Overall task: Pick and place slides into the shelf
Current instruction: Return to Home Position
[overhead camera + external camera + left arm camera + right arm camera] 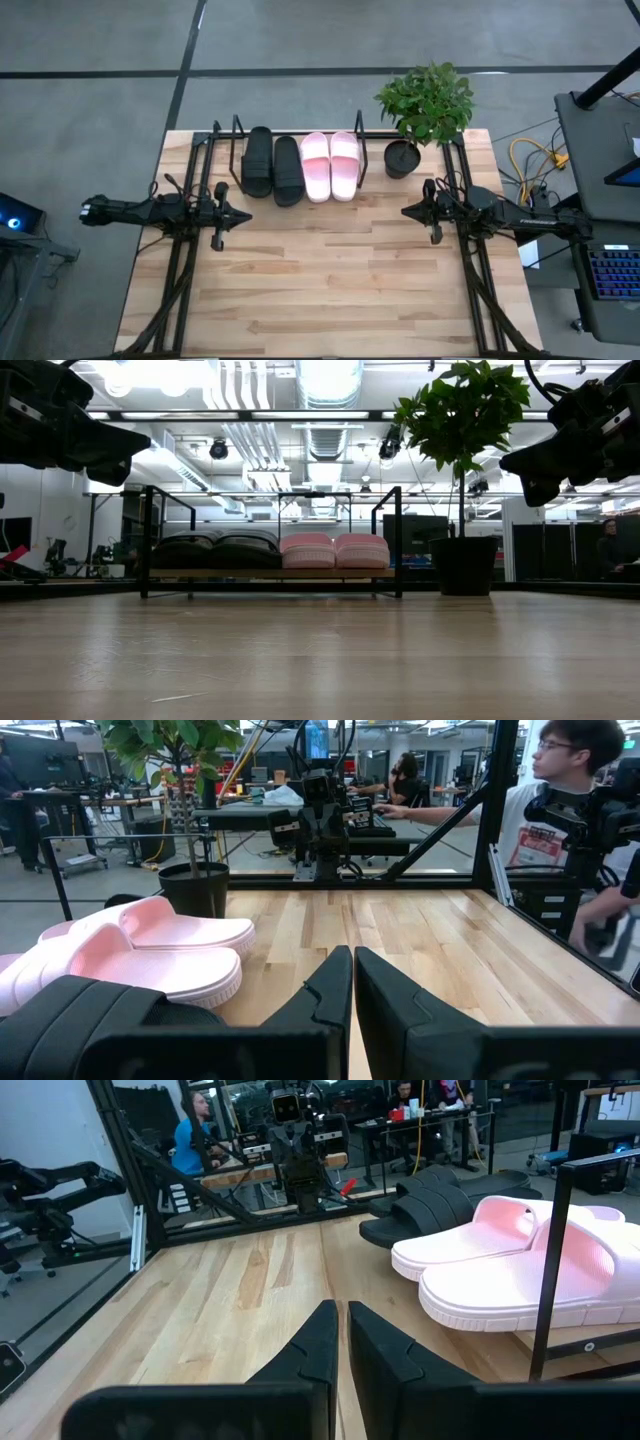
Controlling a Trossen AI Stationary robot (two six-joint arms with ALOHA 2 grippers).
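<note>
The shelf (228, 150) stands at the table's far edge, a black rod rack around a wooden board. On the board, soles down and side by side, lie two black slides (272, 167) on the left and two pink slides (331, 165) on the right; the low view shows the black slides (215, 550) and pink slides (335, 550) in one row. My left gripper (248, 213) hovers level over the table's left part, shut and empty. My right gripper (404, 212) hovers level opposite it on the right, shut and empty. Each gripper points at the other across the table's middle.
A potted plant (425, 105) in a black pot (401, 158) stands just right of the shelf. Bare wooden tabletop (320, 280) lies between and in front of the arms. People sit and stand beyond the table, one person (560, 810) close to its edge.
</note>
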